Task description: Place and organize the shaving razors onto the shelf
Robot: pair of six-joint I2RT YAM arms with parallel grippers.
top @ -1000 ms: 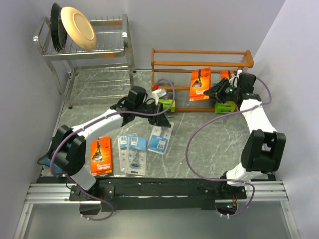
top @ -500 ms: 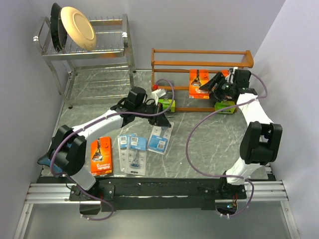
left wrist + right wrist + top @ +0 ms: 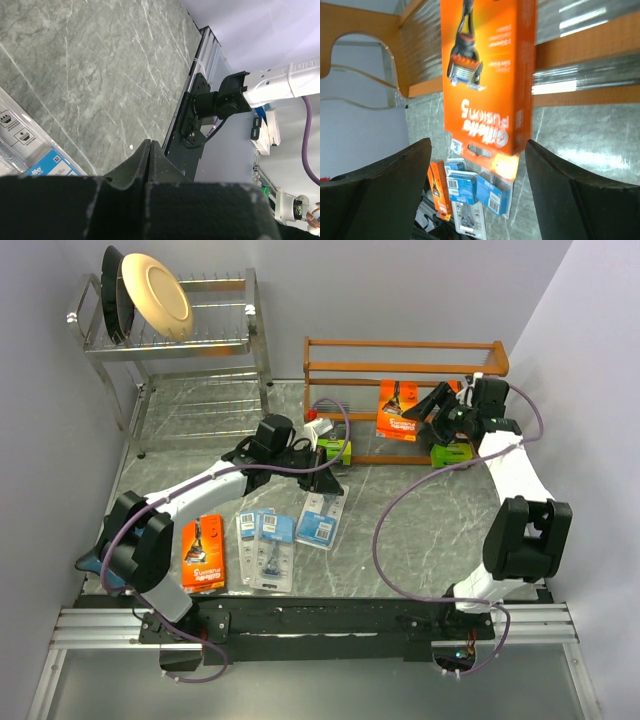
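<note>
Before right gripper [image 3: 428,412], orange razor pack [image 3: 487,65].

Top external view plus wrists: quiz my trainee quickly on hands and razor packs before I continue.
1. True or false: the left hand is open.
2. How many pale blue-and-clear blister cards lie on the grey marbled table? A one, B three, C five.
3. Fill in: the flat orange razor pack facing the open right hand stands on the reddish-brown wooden ____.
Key: 1 false; 2 B; 3 shelf.
</note>
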